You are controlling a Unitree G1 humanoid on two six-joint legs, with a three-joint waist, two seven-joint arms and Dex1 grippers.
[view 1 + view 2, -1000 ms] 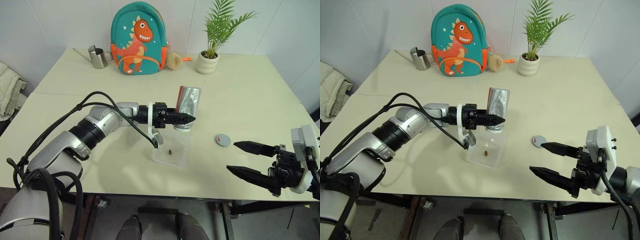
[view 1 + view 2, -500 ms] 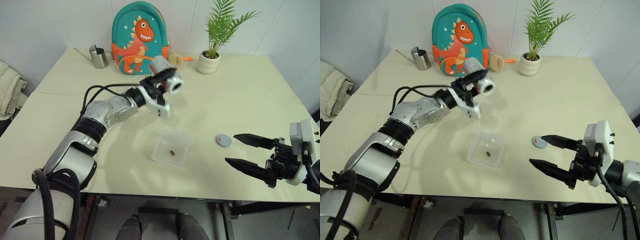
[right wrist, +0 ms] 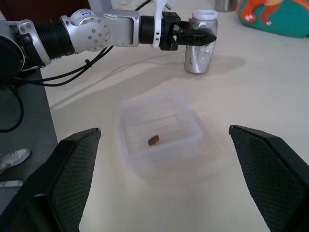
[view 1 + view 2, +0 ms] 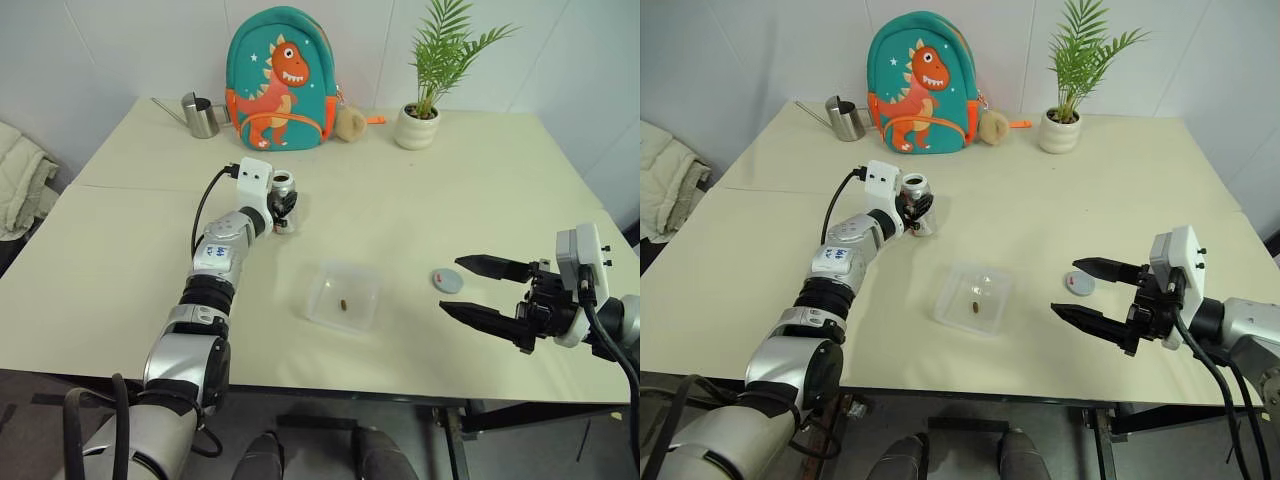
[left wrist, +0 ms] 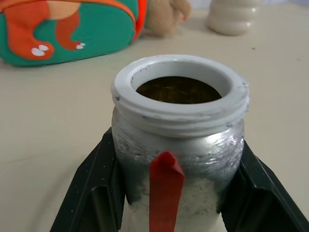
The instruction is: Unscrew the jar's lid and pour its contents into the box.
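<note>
Jar point(image 4: 283, 190) upright on cream table point(image 4: 480, 180), white walls behind.

A cream tabletop point(image 4: 500, 180) is seen. The jar point(image 4: 283, 201) is silvery with a white threaded neck and a red strip down its side. The lid point(image 4: 446, 281) is grey with a red mark. The box point(image 4: 345, 297) is clear, its brown lump point(image 4: 343, 303) dark. The backpack point(image 4: 281, 78) at the far edge is teal with an orange dinosaur.
</note>
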